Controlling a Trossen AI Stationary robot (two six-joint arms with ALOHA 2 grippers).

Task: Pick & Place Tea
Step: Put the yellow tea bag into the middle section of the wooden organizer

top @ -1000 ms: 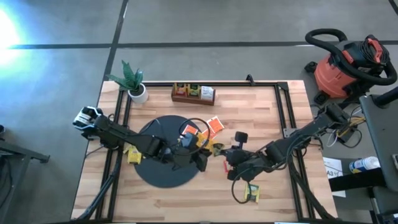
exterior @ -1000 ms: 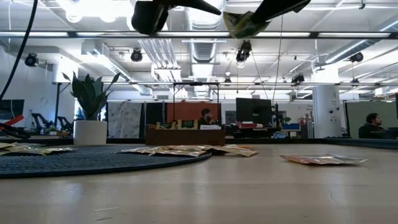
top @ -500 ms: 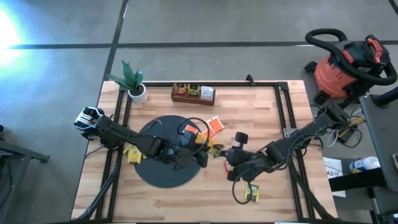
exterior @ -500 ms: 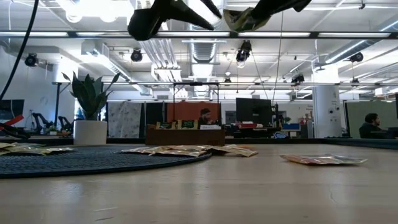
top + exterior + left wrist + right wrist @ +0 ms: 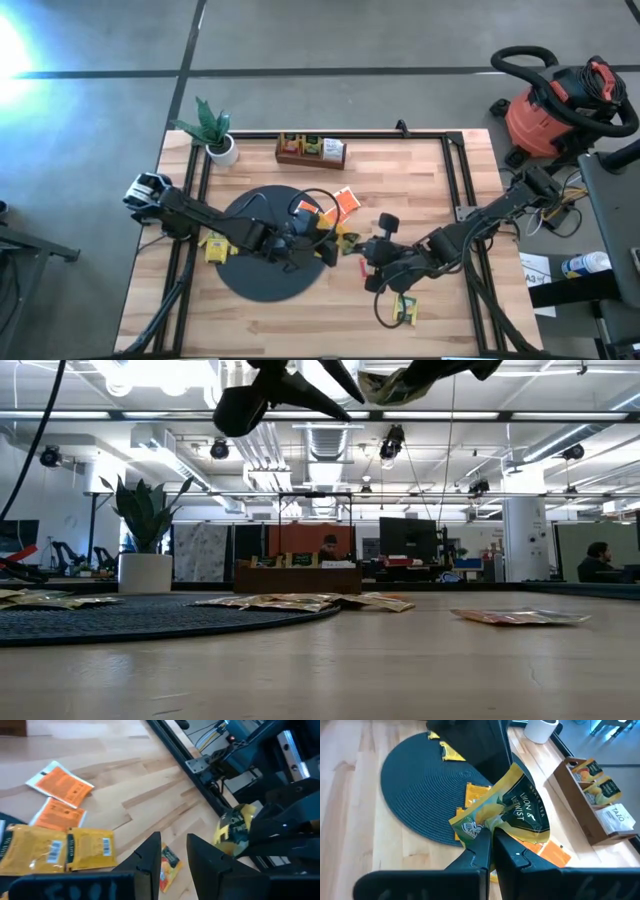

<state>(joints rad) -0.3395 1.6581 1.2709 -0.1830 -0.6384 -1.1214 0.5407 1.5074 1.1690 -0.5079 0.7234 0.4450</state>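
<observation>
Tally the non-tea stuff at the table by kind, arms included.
Arms: 2 (left arm, right arm)
Round mat: 1
Potted plant: 1
Wooden tray: 1
Total: 5
</observation>
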